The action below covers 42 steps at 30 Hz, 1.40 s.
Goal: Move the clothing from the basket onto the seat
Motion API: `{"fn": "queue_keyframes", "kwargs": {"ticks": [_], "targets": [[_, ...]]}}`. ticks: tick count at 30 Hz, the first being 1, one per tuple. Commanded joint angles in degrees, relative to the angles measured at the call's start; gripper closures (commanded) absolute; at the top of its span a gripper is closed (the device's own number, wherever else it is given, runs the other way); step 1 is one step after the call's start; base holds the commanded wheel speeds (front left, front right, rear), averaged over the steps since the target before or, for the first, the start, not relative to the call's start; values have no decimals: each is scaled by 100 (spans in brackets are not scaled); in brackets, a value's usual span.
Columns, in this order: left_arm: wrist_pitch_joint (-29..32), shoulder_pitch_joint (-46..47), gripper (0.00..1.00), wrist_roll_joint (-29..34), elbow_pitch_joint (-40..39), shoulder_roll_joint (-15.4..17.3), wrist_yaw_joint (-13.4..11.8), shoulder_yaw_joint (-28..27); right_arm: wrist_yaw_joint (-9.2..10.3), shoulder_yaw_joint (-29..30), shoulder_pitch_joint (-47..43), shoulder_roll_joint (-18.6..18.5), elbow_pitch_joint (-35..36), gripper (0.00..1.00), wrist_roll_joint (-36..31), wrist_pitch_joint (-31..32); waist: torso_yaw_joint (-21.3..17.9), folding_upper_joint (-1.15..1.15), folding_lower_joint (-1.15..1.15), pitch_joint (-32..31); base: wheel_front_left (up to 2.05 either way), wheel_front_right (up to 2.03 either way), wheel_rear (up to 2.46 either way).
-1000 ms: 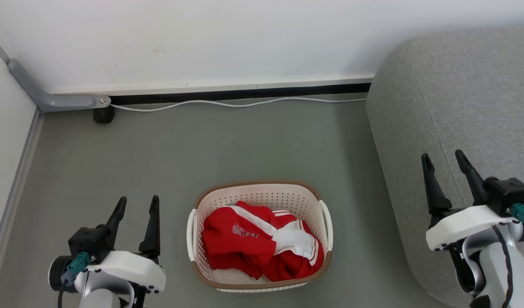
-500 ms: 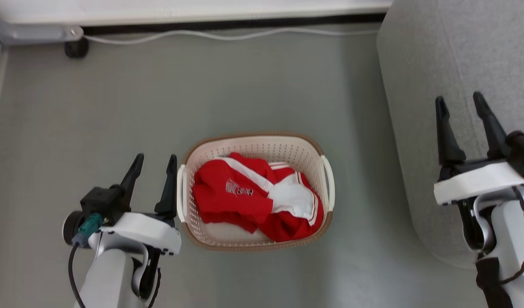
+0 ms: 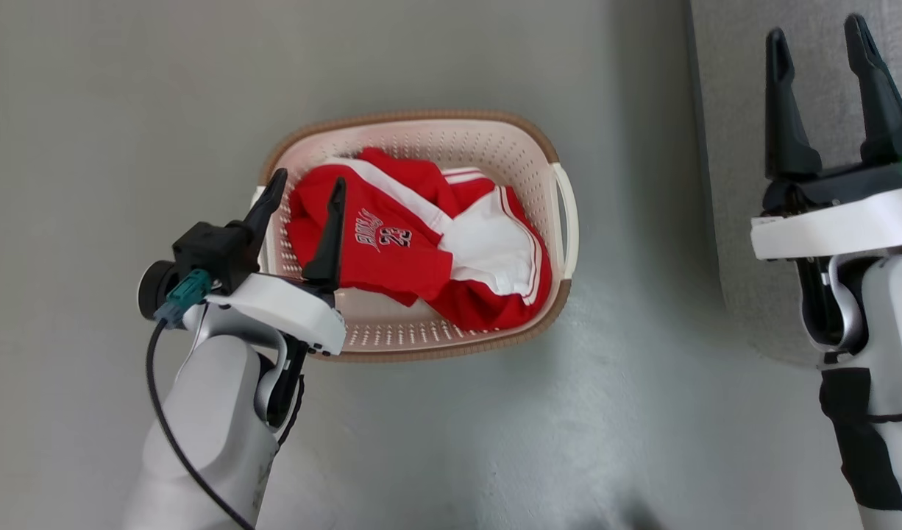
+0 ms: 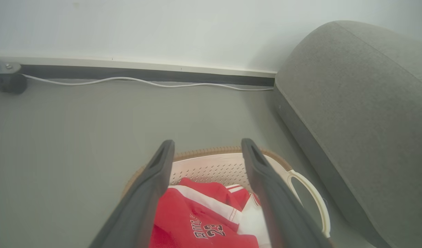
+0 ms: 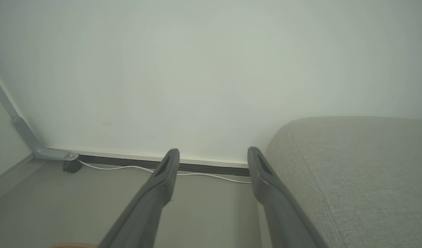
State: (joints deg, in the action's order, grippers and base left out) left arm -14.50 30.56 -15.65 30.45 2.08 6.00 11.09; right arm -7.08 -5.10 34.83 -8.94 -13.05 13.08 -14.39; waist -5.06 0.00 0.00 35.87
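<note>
The clothing (image 3: 392,243), red with white panels and a printed number, lies crumpled in the basket (image 3: 414,118), a cream perforated oval with a brown rim standing on the grey floor. My left gripper (image 3: 309,180) hovers open over the basket's left side, with nothing between its fingers. The left wrist view looks past that gripper (image 4: 207,142) at the clothing (image 4: 187,220) and the basket's far rim (image 4: 211,151). My right gripper (image 3: 814,26) is open and empty above the near edge of the light-grey seat (image 3: 730,184). The seat (image 5: 352,172) lies beneath the right gripper (image 5: 213,151).
A white cable (image 4: 128,80) runs along the dark baseboard at the foot of the white wall. A black caster (image 4: 9,82) sits by the wall at the left. Bare grey floor (image 3: 127,110) surrounds the basket, and the seat (image 4: 352,103) stands close on its right.
The camera has tilted down, so the wall has left the head view. My left gripper has come in from the basket's left to over its left rim. Both grippers stayed open.
</note>
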Motion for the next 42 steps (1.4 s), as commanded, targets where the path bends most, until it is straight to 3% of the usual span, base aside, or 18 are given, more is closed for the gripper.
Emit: {"fn": "queue_keyframes", "kwargs": {"ticks": [1,9,15,22,25,32,40,41,42], "targets": [[-50,89,0,-1,-27,80,19,-85,-41,-120,39,22,203,0,-29,-61,-123,0,0,293,0,0,0],[-50,920,0,-92,1336,80,131,722,-41,-520,336,201,480,0,-3,-61,-405,0,0,722,0,0,0],[208,1624,0,-890,2188,80,146,2381,-41,-708,492,306,614,0,26,-61,-639,0,0,1014,0,0,0],[965,2278,0,-1759,2689,80,147,3599,-41,-827,595,413,710,0,50,-61,-834,0,0,1237,0,0,0],[1450,2479,0,-2286,2629,114,147,4188,-41,-908,635,469,755,0,73,-61,-930,0,0,1325,0,0,0],[2175,2805,0,-3164,2289,527,148,5206,-41,-993,705,557,813,0,165,-61,-1090,0,0,1507,0,0,0],[2186,3084,0,-3510,2383,776,148,5866,-41,-1028,727,597,850,0,245,-61,-1220,0,0,1621,0,0,0],[2165,3099,3,-3544,2423,783,148,5912,-41,-1035,735,599,859,0,256,-61,-1242,0,0,1633,0,0,0],[2133,3113,58,-3578,2464,784,148,5946,-41,-1033,741,601,871,0,265,-61,-1258,0,0,1642,0,0,0]]}}
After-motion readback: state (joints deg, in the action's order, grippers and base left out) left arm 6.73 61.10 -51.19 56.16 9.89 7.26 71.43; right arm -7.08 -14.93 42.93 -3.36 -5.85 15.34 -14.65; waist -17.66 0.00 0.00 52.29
